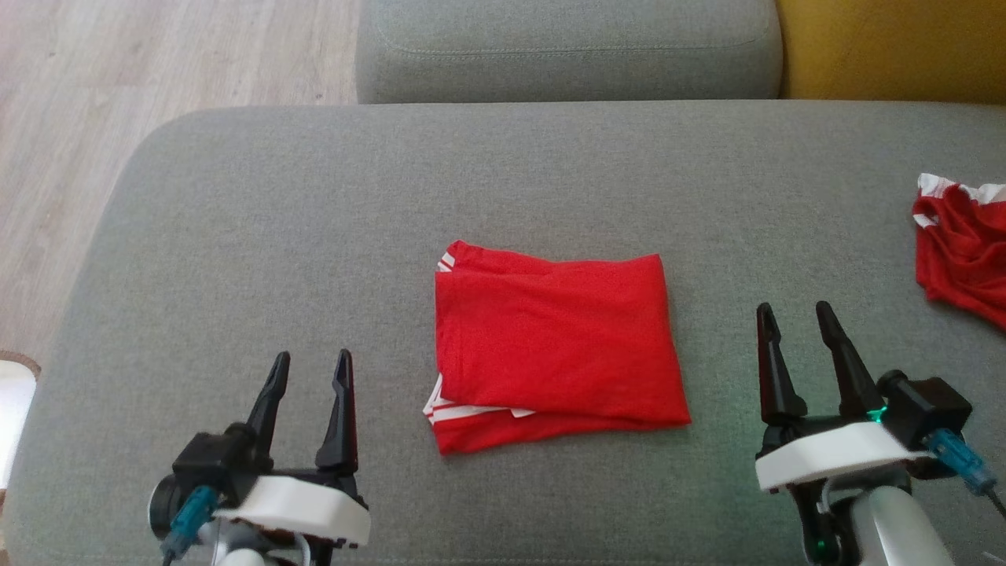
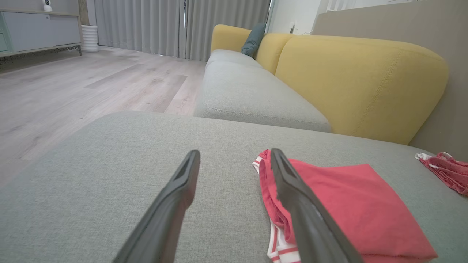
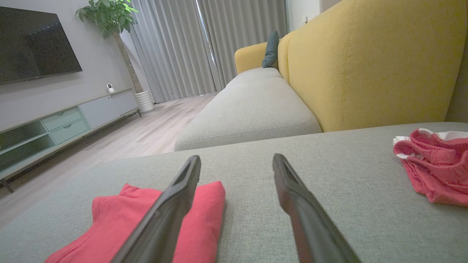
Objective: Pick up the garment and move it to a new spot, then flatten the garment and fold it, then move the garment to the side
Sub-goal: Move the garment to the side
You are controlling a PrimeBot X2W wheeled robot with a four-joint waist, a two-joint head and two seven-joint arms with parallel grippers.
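The garment [image 1: 554,342] lies folded into a red rectangle in the middle of the grey cushion [image 1: 314,220], white-striped trim showing at its left edges. Its print is hidden by the fold. The left wrist view has the garment [image 2: 351,204] low on the right; the right wrist view has the garment [image 3: 120,223] at the lower left. My left gripper [image 1: 310,363] hovers open to the garment's lower left with nothing between its fingers. My right gripper [image 1: 794,313] is open and empty to its right. Both stand apart from the cloth.
A smaller red mesh garment with white edging [image 1: 963,244] lies crumpled at the cushion's right edge. Behind are a second grey seat [image 1: 566,47] and a yellow backrest [image 1: 896,47]. Wooden floor [image 1: 118,79] lies beyond the cushion's rounded left edge.
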